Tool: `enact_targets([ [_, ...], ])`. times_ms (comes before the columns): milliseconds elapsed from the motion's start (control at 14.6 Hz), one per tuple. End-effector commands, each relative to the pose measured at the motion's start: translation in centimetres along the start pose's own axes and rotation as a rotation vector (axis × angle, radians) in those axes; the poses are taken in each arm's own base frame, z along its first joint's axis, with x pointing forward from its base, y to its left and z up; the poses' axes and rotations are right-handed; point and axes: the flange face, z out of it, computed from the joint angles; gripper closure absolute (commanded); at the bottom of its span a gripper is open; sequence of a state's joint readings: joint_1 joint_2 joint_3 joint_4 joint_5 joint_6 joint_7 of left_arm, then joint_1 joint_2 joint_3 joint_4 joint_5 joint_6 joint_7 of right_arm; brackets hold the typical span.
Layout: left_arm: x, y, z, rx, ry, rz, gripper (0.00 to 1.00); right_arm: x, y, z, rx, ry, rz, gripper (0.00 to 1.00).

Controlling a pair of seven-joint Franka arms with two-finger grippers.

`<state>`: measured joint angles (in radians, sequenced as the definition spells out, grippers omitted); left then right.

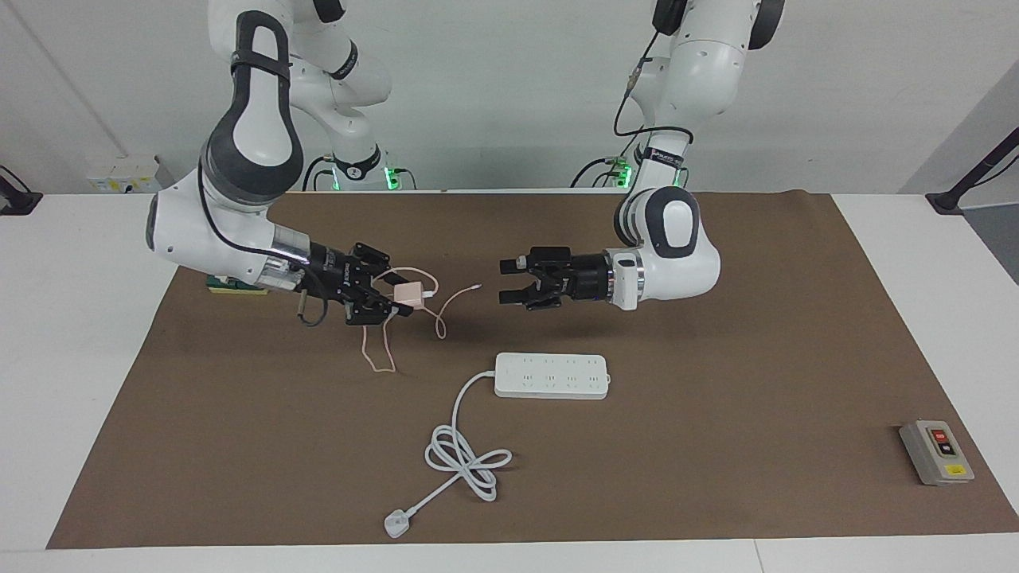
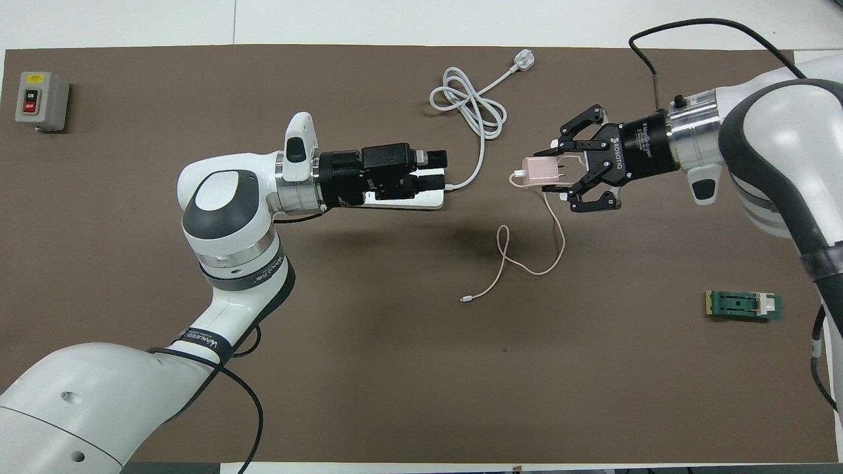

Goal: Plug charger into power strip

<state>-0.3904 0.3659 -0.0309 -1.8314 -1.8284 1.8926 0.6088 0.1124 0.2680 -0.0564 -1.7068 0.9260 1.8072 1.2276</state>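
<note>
The left gripper (image 1: 509, 282) hangs over the power strip (image 1: 552, 376), blocking descent onto it.

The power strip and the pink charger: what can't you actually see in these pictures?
- Power strip: overhead view, mostly covered by the left gripper over it.
- Charger: its prongs are too small in the facing view.
- Green block: facing view, mostly hidden by the right arm.
</note>
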Motion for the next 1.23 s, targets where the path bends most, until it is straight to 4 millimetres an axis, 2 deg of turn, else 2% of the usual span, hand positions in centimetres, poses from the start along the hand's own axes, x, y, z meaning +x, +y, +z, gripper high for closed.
enact_targets([
  [0,0.1,0.3,0.3,-0.007,0.020,-0.002,0.00,-3.0,-0.8,1.1,0.047,-0.011,0.033,1.00],
  [274,0.4,0.2,0.3,0.013,0.053,-0.001,0.00,-8.3,-1.4,4.9,0.106,-0.009,0.038,1.00],
  [411,0.2,0.3,1.1,0.015,0.047,0.002,0.00,-8.9,-1.4,5.9,0.112,-0.004,0.032,1.00],
  [548,0.4,0.3,0.9,0.013,0.050,0.003,0.00,-9.8,-1.3,6.7,0.122,-0.001,0.029,1.00],
  [685,0.4,0.3,0.9,0.013,0.050,0.003,0.00,-9.2,-1.6,7.4,0.128,0.007,0.033,1.00],
  [1164,0.3,0.4,1.1,0.006,0.060,-0.004,0.00,-9.0,-1.8,7.5,0.129,0.010,0.032,1.00],
])
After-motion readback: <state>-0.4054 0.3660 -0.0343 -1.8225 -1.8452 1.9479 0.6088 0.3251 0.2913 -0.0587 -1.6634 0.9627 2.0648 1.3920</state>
